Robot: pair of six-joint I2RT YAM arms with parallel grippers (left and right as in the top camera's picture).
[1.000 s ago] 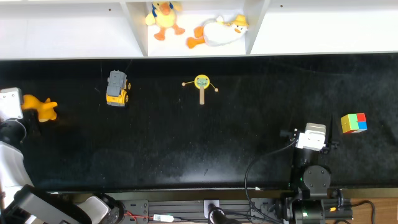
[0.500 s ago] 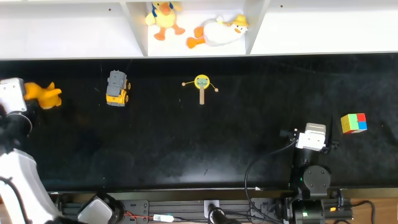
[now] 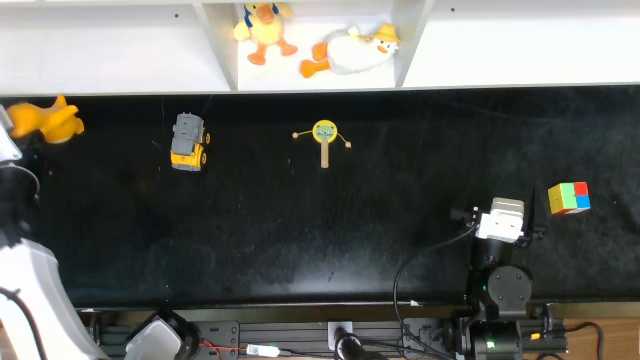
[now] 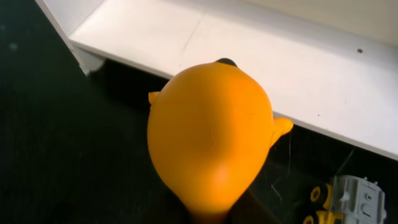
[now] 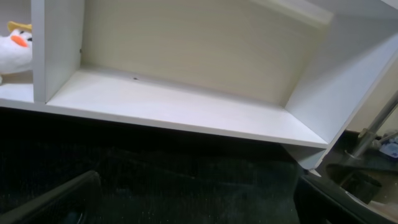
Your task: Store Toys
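A round orange toy [image 4: 210, 144] hangs in my left gripper [image 3: 6, 122], which is shut on it at the table's far left, lifted just in front of the white shelf [image 3: 110, 60]. The toy [image 3: 46, 120] hides the fingers in the left wrist view. On the black table lie a yellow and grey truck [image 3: 189, 141], a small yellow rattle on a stick [image 3: 324, 137] and a coloured cube [image 3: 568, 197]. My right gripper [image 3: 501, 219] rests at the right front, open, holding nothing. Its dark fingers [image 5: 57, 198] frame an empty shelf compartment [image 5: 180, 102].
The shelf's middle compartment holds a yellow plush duck [image 3: 264, 27] and a white plush duck [image 3: 352, 50]. The left compartment [image 4: 205, 43] lies right behind the held toy. Cables and arm bases line the front edge.
My left gripper has carried the orange toy up the top view, from the table's left edge to just in front of the shelf. The right arm has stayed still.
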